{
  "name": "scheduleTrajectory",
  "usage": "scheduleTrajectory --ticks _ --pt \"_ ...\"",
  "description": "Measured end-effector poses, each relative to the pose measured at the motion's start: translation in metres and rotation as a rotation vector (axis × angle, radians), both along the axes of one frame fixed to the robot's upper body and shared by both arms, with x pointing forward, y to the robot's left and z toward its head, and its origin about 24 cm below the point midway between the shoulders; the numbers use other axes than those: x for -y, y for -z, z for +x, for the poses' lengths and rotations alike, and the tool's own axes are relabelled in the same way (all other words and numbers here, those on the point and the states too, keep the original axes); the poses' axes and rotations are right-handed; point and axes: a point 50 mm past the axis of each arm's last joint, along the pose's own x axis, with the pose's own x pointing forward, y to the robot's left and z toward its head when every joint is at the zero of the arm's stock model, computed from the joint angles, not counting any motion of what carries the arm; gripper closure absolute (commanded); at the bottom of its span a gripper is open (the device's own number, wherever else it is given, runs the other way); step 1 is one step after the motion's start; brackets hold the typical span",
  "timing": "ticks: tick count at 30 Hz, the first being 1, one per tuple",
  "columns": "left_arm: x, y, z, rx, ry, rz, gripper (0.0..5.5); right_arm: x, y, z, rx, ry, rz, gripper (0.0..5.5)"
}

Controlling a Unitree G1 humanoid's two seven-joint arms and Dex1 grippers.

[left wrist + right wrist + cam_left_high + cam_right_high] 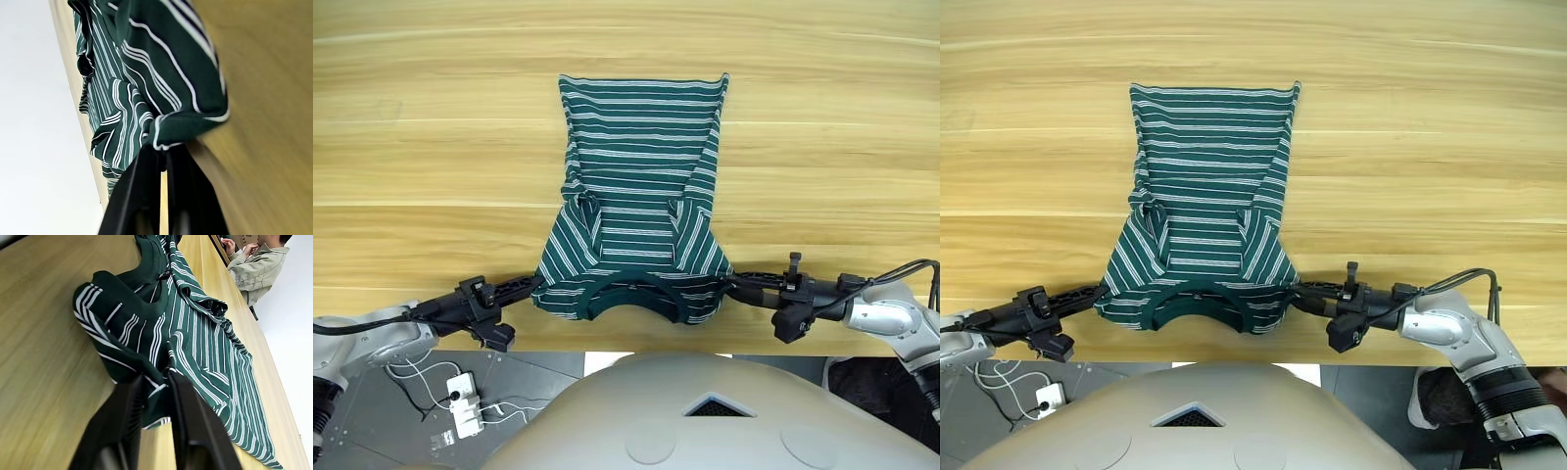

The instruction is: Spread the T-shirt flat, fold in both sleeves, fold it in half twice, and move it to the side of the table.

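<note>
A dark green T-shirt (641, 176) with white stripes lies lengthwise on the wooden table (431, 147), both sleeves folded in over its body and the collar (636, 289) at the near edge. My left gripper (536, 285) is shut on the near left shoulder corner of the T-shirt (161, 73). At the near right shoulder corner my right gripper (728, 282) is shut on the cloth (146, 338). In both wrist views the black fingers (146, 181) (183, 411) pinch a bunched fold of fabric just above the tabletop.
The hem end of the shirt (643, 83) lies toward the table's far side. Bare wood stretches wide to the left and right of the shirt. Below the near table edge a white power strip (465, 411) with cables lies on the floor.
</note>
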Motion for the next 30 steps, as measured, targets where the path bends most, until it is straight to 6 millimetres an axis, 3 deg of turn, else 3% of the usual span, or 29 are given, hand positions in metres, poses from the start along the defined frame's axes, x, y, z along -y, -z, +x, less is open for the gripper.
scheduleTrajectory --ticks 3,9,12,15,18,21,23,26,30 --pt "0.0 0.0 0.0 0.0 0.003 0.002 5.5 0.0 0.0 0.0 0.002 0.004 0.004 5.49" --pt "0.001 0.0 0.001 -0.003 0.001 0.01 5.5 -0.002 0.0 0.0 0.003 0.01 0.015 5.49" --pt "0.005 -0.003 0.001 -0.057 -0.088 -0.035 5.5 -0.003 0.001 0.002 0.002 0.028 0.026 5.49" --pt "0.026 -0.006 -0.002 -0.173 -0.218 -0.176 5.5 -0.006 -0.003 0.007 0.005 0.066 0.069 5.49" --pt "0.045 -0.022 0.007 -0.209 -0.236 -0.248 5.5 -0.01 -0.013 0.018 0.046 0.089 0.118 5.49" --pt "0.052 -0.048 0.024 -0.152 -0.25 -0.288 5.5 -0.009 -0.015 0.021 0.058 0.095 0.121 5.49" --pt "0.056 -0.059 0.029 -0.205 -0.314 -0.344 5.5 -0.009 -0.016 0.023 0.054 0.112 0.125 5.49" --pt "0.053 -0.06 0.027 -0.373 -0.427 -0.339 5.5 -0.011 -0.024 0.027 -0.011 0.154 0.148 5.49" --pt "0.037 -0.071 0.036 -0.422 -0.511 -0.243 5.5 -0.013 -0.036 0.03 -0.193 0.2 0.148 5.49"
